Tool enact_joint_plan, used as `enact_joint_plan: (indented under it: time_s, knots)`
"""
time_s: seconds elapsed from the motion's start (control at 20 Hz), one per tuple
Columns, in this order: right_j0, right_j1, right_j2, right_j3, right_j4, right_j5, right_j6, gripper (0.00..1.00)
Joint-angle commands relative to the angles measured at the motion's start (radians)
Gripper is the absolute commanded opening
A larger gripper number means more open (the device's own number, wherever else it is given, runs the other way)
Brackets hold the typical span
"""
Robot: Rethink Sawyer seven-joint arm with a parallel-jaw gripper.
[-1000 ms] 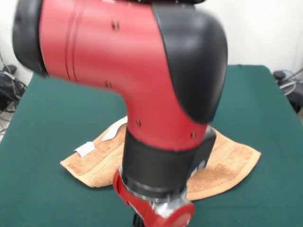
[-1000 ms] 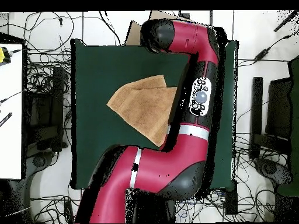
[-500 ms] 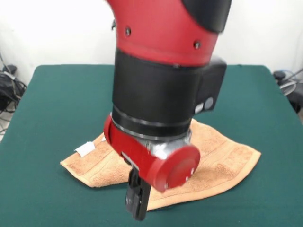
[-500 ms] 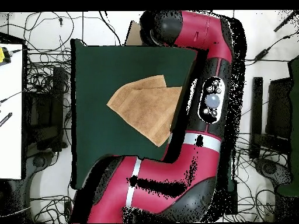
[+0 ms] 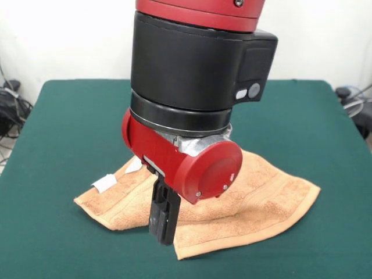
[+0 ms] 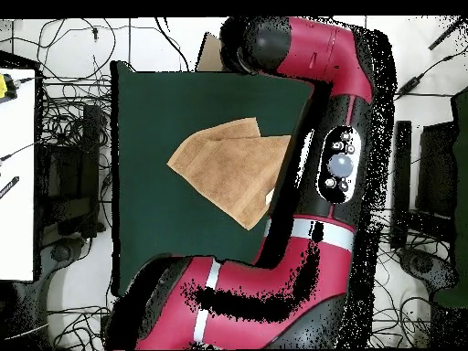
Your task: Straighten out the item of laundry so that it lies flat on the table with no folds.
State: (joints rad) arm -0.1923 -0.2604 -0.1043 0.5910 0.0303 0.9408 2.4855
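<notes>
Clearly the orange-tan towel (image 5: 261, 200) lies partly doubled over on the green worktop (image 5: 70, 122), white tag (image 5: 104, 183) showing; the pincer (image 5: 164, 224) hangs high, well in front of its near edge, fingers pressed together.

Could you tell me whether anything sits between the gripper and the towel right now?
Nothing visible does. The gripper hangs high, well in front of the near edge of the towel, which lies folded over on the green table. No other object lies on the cloth; only the arm itself looms above it.
</notes>
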Motion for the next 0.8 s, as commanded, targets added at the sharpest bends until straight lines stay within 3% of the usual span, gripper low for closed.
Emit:
enact_joint_plan:
  time_s: [0.05, 0.4, 0.8]
  knots:
    - [-0.016, -0.014, 0.085, 0.267, -0.005, -0.033, -0.087, 0.0]
    - [0.008, -0.034, 0.045, 0.324, -0.066, -0.121, -0.073, 0.0]
    - [0.002, -0.059, 0.049, 0.351, -0.06, -0.125, -0.075, 0.0]
